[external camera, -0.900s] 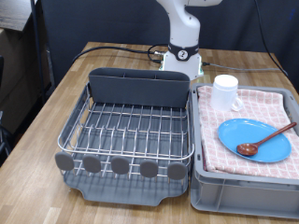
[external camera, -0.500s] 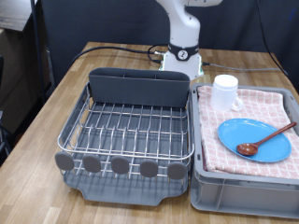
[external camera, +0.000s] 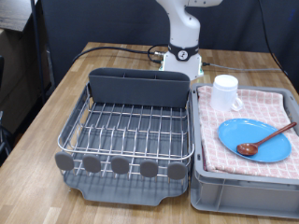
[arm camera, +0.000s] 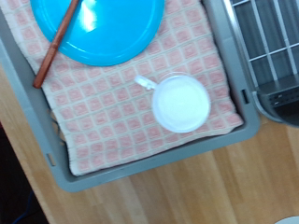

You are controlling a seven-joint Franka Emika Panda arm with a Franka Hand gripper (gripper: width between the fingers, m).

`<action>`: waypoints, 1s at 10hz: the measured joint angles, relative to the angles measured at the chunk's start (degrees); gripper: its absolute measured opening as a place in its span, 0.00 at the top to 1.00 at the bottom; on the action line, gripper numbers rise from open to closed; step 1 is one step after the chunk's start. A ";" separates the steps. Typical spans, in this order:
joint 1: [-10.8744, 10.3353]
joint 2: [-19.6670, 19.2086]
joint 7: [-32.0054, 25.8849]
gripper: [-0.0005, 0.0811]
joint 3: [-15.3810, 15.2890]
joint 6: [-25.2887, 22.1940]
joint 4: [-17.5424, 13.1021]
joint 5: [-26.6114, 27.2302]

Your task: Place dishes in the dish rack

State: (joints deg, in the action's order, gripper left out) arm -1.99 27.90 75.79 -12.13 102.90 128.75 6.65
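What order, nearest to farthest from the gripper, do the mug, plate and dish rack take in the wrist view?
Gripper unseen; judged from picture centre.
1. mug: near centre, on checked cloth.
2. plate: same crate, partly cropped.
3. dish rack: beyond the crate wall.

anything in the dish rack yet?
No. The dish rack holds nothing; the plate, spoon and mug all sit in the cloth-lined crate.

On the worktop (external camera: 65, 93) the dish rack (external camera: 131, 131) sits at the exterior view's left, a crate (external camera: 245, 191) touching its right — inside, mug (external camera: 225, 91) behind plate (external camera: 254, 140), spoon (external camera: 264, 140) across the plate.
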 joint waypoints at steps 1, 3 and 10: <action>-0.09 -1.56 2.89 0.01 -1.60 0.58 -0.80 0.53; -0.18 -4.94 8.90 0.01 -4.81 1.63 -2.94 1.06; -0.08 -17.28 20.78 0.01 -12.14 14.96 -3.56 -5.40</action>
State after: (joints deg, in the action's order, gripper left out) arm -2.07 10.62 96.57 -24.27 117.86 125.18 1.25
